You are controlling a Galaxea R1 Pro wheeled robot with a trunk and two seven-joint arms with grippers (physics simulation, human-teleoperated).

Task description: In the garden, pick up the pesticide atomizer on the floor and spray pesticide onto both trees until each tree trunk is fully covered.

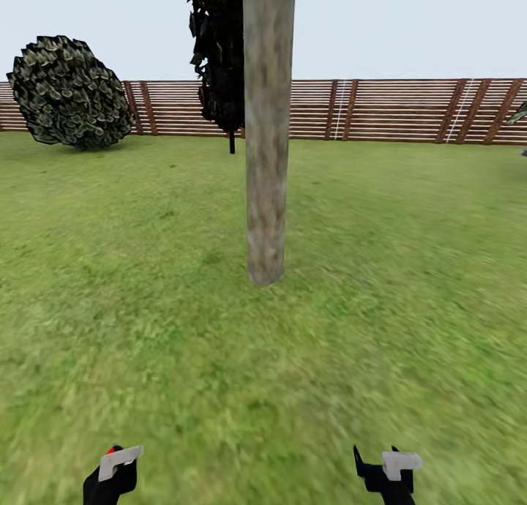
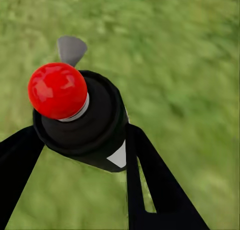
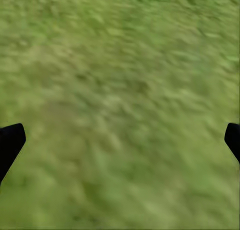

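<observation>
Pesticide atomizer [image 2: 82, 120] in left gripper [image 2: 75, 155]; tree trunk [image 1: 267, 132] ahead, apparently unsprayed.

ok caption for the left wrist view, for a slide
Left gripper holding the red-tipped pesticide atomizer above the grass.

The trunk [image 1: 268, 124] runs out past the top edge, so its crown is unseen, and it hides part of the dark tree [image 1: 217, 51] behind it, also cut at the top. A far fence [image 1: 395, 110] is cut at both sides. At the near edge both grippers, left [image 1: 111, 476] and right [image 1: 388, 472], are cropped. The grass [image 1: 146, 329] blurs near the camera. The atomizer [image 2: 82, 115] hides its own lower body behind its red tip.
</observation>
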